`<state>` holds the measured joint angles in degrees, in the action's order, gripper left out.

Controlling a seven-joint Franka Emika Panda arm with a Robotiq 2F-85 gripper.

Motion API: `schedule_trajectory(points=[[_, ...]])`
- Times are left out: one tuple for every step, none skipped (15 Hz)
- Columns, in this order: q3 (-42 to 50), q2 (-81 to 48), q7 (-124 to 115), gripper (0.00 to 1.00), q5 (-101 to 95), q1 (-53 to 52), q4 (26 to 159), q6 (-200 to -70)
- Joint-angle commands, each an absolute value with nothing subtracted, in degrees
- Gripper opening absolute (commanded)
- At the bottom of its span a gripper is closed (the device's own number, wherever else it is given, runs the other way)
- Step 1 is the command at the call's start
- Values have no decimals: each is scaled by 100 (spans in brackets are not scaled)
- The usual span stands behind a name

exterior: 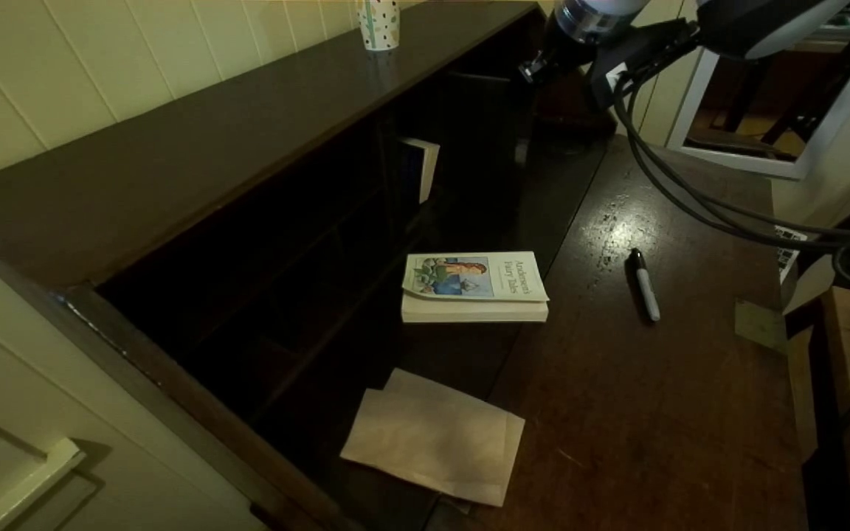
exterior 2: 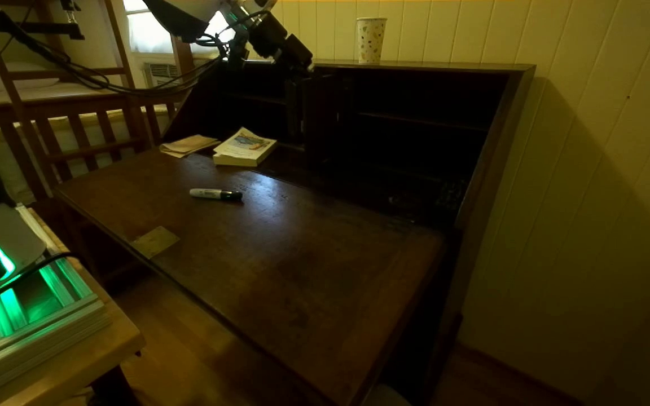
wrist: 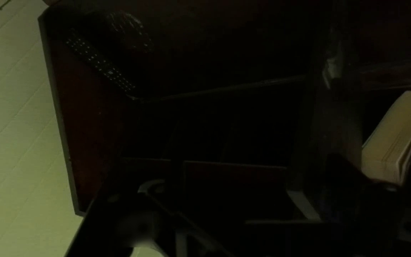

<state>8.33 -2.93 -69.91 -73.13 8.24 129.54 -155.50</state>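
Tool (exterior 2: 307, 63) hanging up there, fingers spread as far as this murk lets me judge, and nothing I can make out between them! Nearest looks to be the dark upright panel (exterior 2: 325, 118), just below the tool; touching or apart, I can't tell, and that's the danger: come down on a bad depth read and a fingertip jams on its top edge. Lower, toward the right of the wrist view, a standing book (wrist: 398, 139) shows its pages; swing the tool that way carelessly and I could topple it. Close by runs the top ledge (exterior: 248, 129), and a knock there could jolt the paper cup (exterior 2: 370, 40) off to the tool's side. Well below the tool, on the counter (exterior: 617, 428), lie the fairy-tale book (exterior: 477, 284) and the marker (exterior: 645, 286). Watch those cables (exterior: 838, 243), sagging loose behind the tool: a low sweep could catch the marker and send it rolling!
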Motion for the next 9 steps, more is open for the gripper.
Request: schedule_trajectory(points=[[881,-314,-6897,100,-7250,855,12894,-15237],[896,-298,-6904,100,-7241,857,12903,-15171],[916,-284,-6887,100,-7230,860,12908,-15066],[938,-268,-6898,100,-7221,866,12913,-14991],[957,-254,-6910,100,-7224,869,12914,-14915],[959,-230,-6880,100,-7198,880,12916,-14826],[971,-218,-6881,100,-7194,887,12912,-14743],[983,-209,-6882,100,-7210,896,12907,-14673],[993,-195,-6880,100,-7214,909,12906,-14585]])
